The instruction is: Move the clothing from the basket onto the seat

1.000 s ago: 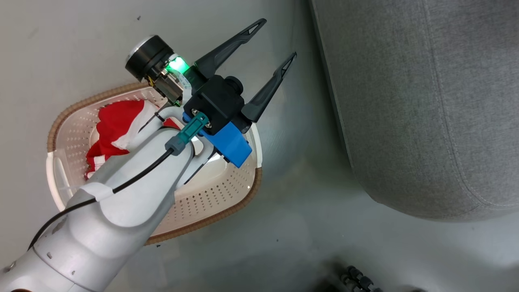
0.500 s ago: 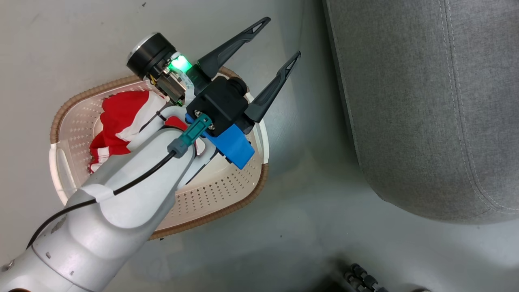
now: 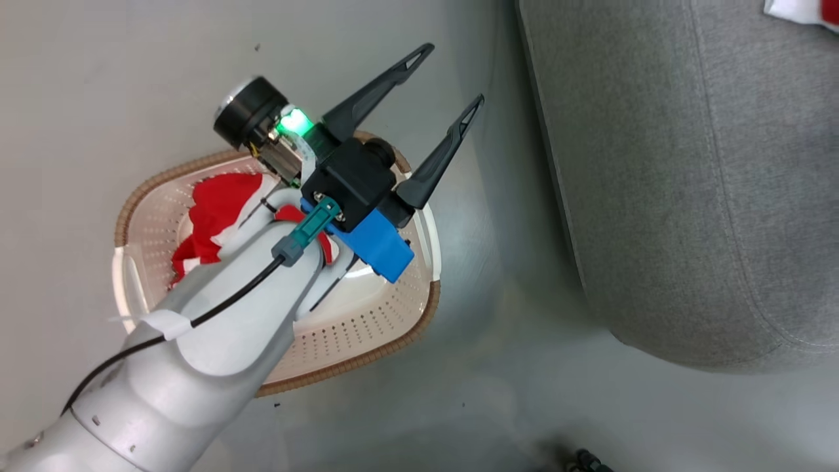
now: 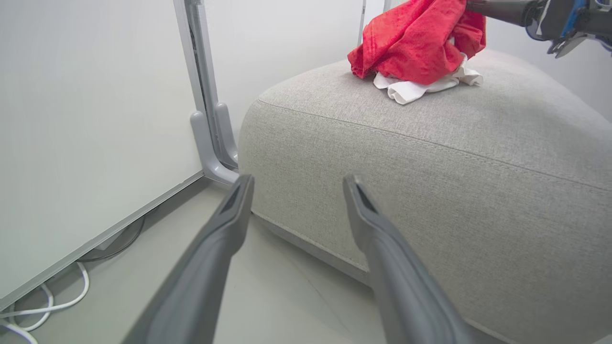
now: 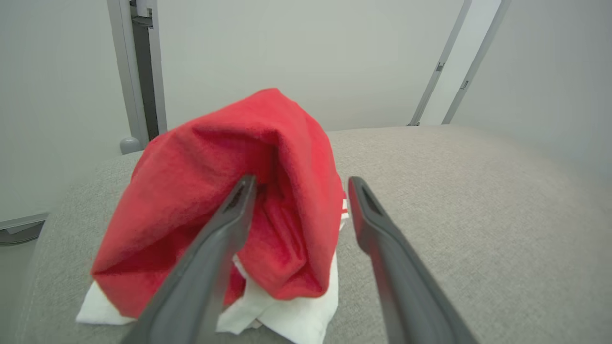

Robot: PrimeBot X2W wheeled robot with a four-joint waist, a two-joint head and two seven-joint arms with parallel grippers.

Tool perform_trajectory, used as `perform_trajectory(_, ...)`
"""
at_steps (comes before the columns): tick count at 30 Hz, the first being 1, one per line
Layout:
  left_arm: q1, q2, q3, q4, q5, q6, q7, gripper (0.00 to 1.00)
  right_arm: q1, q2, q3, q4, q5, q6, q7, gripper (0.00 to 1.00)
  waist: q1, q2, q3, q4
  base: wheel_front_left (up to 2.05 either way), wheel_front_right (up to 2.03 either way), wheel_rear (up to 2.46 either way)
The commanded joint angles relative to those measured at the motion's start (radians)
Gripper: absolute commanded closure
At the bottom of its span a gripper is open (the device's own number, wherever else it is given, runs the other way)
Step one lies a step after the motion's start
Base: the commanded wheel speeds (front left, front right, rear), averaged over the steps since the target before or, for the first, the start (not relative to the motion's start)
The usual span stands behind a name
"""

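The cream basket (image 3: 373,331) with a brown rim stands on the floor, with red and white clothing (image 3: 219,210) bunched at its far left. My left gripper (image 3: 453,73) hangs open and empty above the basket's right rim, fingers towards the grey seat (image 3: 688,183). In the left wrist view that gripper (image 4: 297,180) faces the seat's (image 4: 478,157) side. A red garment (image 5: 215,191) over white cloth stands heaped on the seat (image 5: 478,200). My right gripper (image 5: 302,180) is open, with folds of it lying loose between the fingers. From the left wrist, the heap (image 4: 416,43) meets a right finger (image 4: 502,10).
A white wall panel with a grey post (image 4: 205,119) stands left of the seat, and white cables (image 4: 48,306) lie at its foot. Grey floor (image 3: 498,367) separates basket and seat. A dark ribbed part (image 3: 586,462) shows at the bottom edge.
The head camera has shifted, so basket and seat sit differently in the picture. A corner of white and red cloth now shows on the seat at top right. My left gripper stays open.
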Motion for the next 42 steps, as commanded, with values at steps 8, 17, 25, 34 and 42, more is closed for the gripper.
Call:
perform_trajectory(8,0.085,-0.032,0.04,0.034,-0.033,0.023,-0.024,0.0,0.19,0.053,0.064,-0.184,-0.038,0.0,-0.003,0.0,0.0,0.0,-0.152,0.033,0.0,0.0,0.0)
perform_trajectory(17,0.237,-0.056,0.198,-0.05,-0.017,0.049,-0.025,0.0,0.353,0.109,0.195,-0.37,-0.038,0.0,-0.003,0.0,0.0,0.0,-0.302,0.11,0.0,0.0,0.0)
perform_trajectory(25,0.392,-0.09,0.387,-0.114,0.019,0.045,-0.024,0.0,0.442,0.145,0.284,-0.438,-0.035,0.0,-0.003,0.0,0.0,0.0,-0.399,0.189,0.0,0.0,0.0)
perform_trajectory(34,0.542,-0.14,0.569,-0.139,0.076,0.017,-0.024,0.0,0.536,0.183,0.347,-0.467,-0.048,0.0,-0.003,0.0,0.0,0.0,-0.489,0.258,0.0,0.0,0.0)
perform_trajectory(42,0.658,-0.169,0.68,-0.157,0.122,-0.004,-0.024,0.0,0.617,0.211,0.383,-0.494,-0.056,0.0,-0.003,0.0,0.0,0.0,-0.538,0.287,0.0,0.0,0.0)
